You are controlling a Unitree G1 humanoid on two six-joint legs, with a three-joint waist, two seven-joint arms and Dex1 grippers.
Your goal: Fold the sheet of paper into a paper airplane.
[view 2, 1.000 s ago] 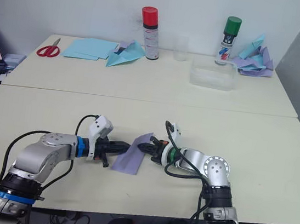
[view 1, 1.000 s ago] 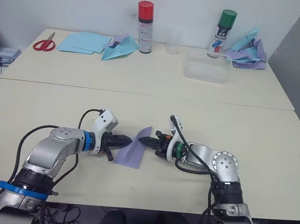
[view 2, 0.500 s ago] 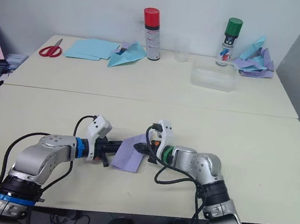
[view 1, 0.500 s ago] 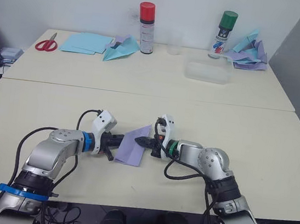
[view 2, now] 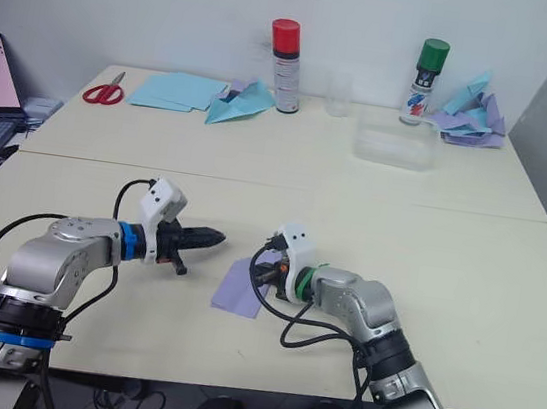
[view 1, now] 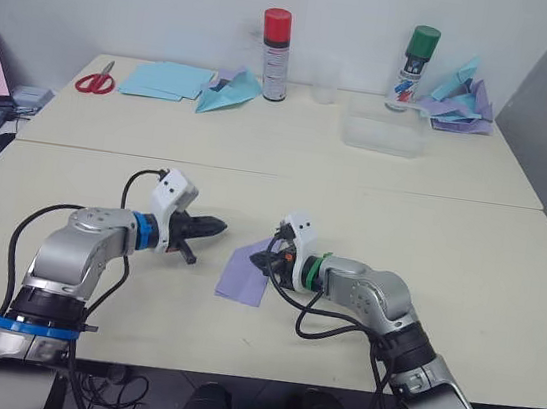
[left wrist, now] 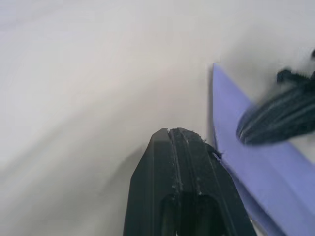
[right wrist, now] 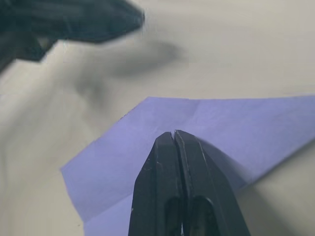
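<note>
Right claw: the right claw [view 1: 266, 264] sits just below the middle of the frame, its two black fingers pressed together on the upper right part of the sheet of paper [view 1: 244, 276].
Left claw: the left claw [view 1: 212, 225] hangs left of centre, fingers closed together with nothing between them, its tip near the sheet but apart from it.
Sheet of paper: lavender, partly folded, lying on the table [view 1: 507, 266] at lower centre, between the two claws, with the right claw's closed fingers resting on it.
Far side of the table: red-capped spray can [view 1: 276, 40] at top centre, green-capped spray can [view 1: 414, 56] to its right, a clear plastic box [view 1: 381, 134] below that.
Upper left: light blue sheets [view 1: 167, 79], a light blue paper plane [view 1: 229, 90], red-handled scissors [view 1: 95, 81].
Upper right: a heap of crumpled blue and purple paper [view 1: 460, 92].
</note>
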